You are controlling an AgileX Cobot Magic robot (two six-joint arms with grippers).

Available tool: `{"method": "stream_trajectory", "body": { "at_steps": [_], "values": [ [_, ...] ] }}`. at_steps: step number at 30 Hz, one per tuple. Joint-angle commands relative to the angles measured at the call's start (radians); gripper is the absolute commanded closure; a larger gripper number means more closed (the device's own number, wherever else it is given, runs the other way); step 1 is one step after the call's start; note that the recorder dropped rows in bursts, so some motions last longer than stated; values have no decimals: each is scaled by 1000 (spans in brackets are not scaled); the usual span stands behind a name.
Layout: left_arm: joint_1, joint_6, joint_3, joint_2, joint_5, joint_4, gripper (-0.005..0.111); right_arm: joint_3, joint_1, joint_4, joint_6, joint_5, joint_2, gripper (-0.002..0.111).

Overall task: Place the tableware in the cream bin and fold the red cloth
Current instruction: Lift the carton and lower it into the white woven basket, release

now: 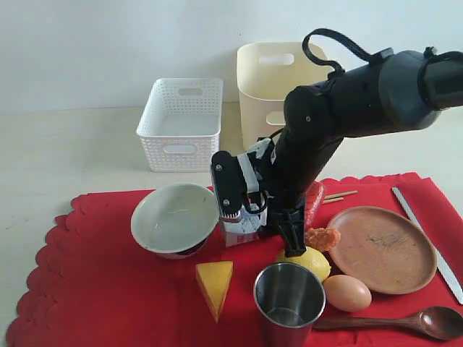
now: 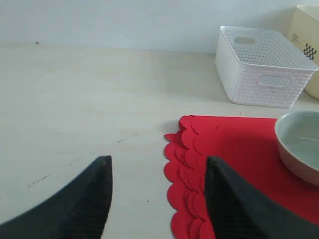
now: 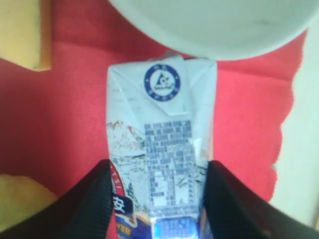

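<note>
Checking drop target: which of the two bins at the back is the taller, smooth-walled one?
The cream bin, on the right behind the right arm: tall, smooth walls, oval handle cutout. The white basket left of it is lower and perforated all over.

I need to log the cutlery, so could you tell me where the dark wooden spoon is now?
In the exterior view the dark wooden spoon lies on the red cloth at the front right, just in front of the brown round plate and right of the egg.
</note>
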Motion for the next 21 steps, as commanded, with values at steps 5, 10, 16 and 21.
{"method": "stream_trajectory", "body": {
  "at_steps": [5,10,16,21],
  "values": [
    [2,-3,3,-5,-10,-3,52,-1,1,-2,100,34,-195,108],
    [2,-3,3,-5,-10,-3,52,-27,1,1,228,16,-244,108],
    [2,-3,3,-5,-10,-3,52,-182,1,89,278,28,-234,108],
    [2,-3,3,-5,-10,-3,52,-317,1,147,283,84,-157,108]
  ]
}}
